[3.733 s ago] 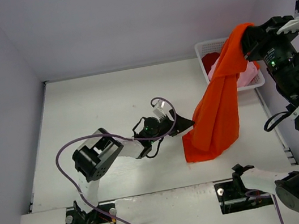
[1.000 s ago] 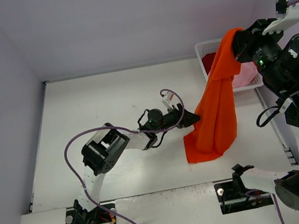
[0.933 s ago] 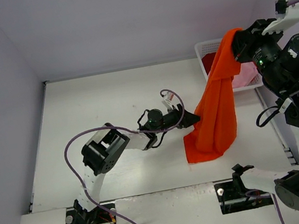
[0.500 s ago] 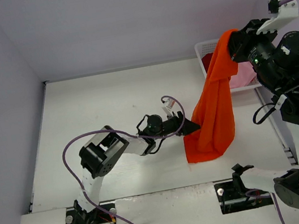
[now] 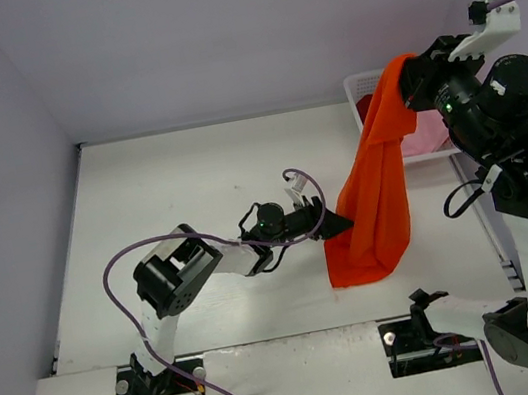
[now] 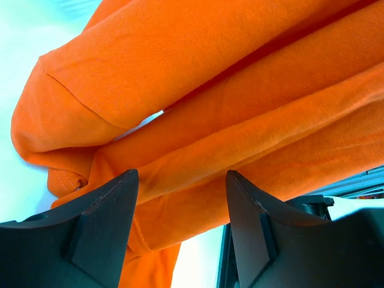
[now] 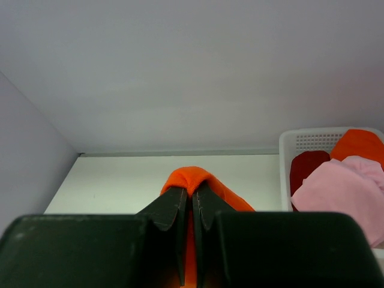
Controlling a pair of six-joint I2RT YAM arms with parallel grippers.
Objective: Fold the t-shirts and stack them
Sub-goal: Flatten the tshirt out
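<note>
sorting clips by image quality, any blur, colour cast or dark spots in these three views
Top external: evenly lit and sharp, the orange t-shirt vivid against the pale table. Left wrist: the shirt fills the frame, the table behind looks cyan-tinted, and the left end effector is near-black. Right wrist: the right end effector is dark and soft up close; the basket beyond is clearer.

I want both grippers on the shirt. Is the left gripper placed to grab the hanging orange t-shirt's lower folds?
Probably yes: the left gripper is open right at the orange t-shirt, its folds showing between the fingers, and nothing stands between them.
</note>
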